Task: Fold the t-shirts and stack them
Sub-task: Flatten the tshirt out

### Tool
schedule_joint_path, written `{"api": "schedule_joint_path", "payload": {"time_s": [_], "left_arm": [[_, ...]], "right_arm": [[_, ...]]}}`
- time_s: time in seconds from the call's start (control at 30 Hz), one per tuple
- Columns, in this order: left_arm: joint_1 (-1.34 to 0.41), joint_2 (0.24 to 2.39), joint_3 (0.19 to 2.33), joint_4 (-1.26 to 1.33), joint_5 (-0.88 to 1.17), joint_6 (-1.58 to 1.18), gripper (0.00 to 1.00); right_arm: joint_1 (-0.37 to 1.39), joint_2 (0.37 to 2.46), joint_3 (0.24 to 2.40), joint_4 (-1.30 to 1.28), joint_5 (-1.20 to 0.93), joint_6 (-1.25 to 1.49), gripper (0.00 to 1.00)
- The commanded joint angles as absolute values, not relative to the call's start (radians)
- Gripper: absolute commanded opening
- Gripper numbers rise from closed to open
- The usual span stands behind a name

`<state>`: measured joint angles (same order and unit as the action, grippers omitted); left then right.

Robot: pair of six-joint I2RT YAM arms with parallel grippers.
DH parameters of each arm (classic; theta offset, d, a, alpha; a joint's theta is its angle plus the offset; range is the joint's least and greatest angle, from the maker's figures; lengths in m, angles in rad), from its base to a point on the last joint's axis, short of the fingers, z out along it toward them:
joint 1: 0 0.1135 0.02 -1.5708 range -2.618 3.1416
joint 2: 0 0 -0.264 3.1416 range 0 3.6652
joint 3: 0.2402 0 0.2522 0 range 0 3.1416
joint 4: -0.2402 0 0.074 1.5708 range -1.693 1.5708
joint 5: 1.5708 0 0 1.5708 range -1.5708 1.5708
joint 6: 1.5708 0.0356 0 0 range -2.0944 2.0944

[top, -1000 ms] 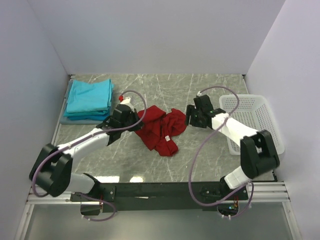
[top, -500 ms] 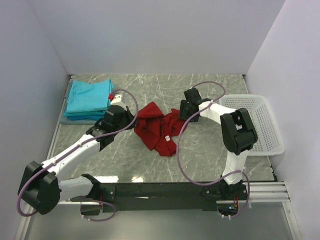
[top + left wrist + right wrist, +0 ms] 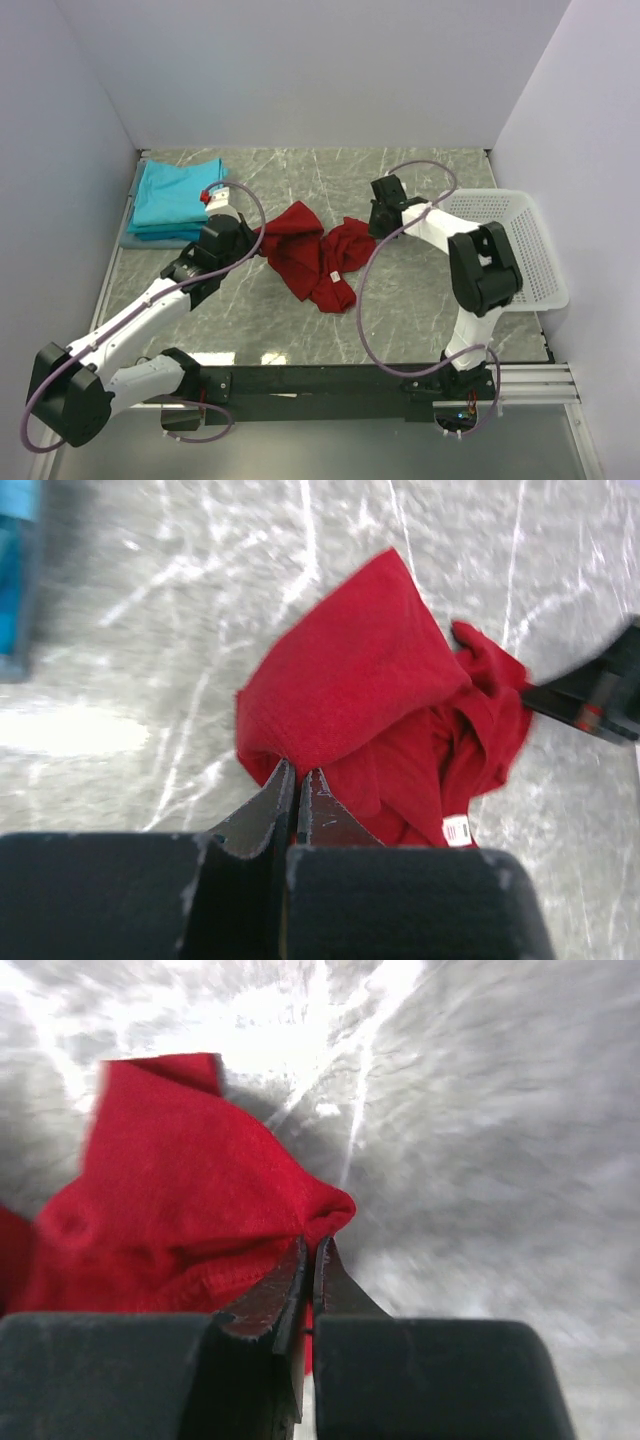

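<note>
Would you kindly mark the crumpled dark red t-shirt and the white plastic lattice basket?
crumpled dark red t-shirt (image 3: 300, 255): top external view, middle of the cloth.
white plastic lattice basket (image 3: 535, 240): top external view, bare lattice floor.

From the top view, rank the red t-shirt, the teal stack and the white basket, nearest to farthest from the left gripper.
1. red t-shirt, pinched in its jaws, centre.
2. teal stack, just beyond, far left.
3. white basket, far over on the right.
</note>
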<state>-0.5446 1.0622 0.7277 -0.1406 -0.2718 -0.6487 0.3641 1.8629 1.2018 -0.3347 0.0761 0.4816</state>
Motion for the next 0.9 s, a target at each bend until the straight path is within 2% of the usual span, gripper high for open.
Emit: {"api": "schedule_joint_path", "payload": {"time_s": [0.0, 0.37, 0.63, 0.87], "left_arm": [[-0.548, 0.981, 0.794, -0.156, -0.383, -0.646, 0.01], [-0.546, 0.680, 1.000, -0.219, -0.745, -0.601, 0.01], [-0.546, 0.457, 1.167, -0.253, -0.795, -0.568, 0.01], [-0.546, 0.359, 1.316, -0.308, -0.778, -0.568, 0.01]], "right_arm": [[0.370, 1.683, 1.218, -0.334, 0.169, 0.439, 0.00], [0.370, 1.101, 1.295, -0.373, 0.403, 0.312, 0.00], [0.368, 0.772, 1.423, -0.420, 0.411, 0.236, 0.00], [0.368, 0.640, 1.546, -0.460, 0.391, 0.203, 0.00]]}}
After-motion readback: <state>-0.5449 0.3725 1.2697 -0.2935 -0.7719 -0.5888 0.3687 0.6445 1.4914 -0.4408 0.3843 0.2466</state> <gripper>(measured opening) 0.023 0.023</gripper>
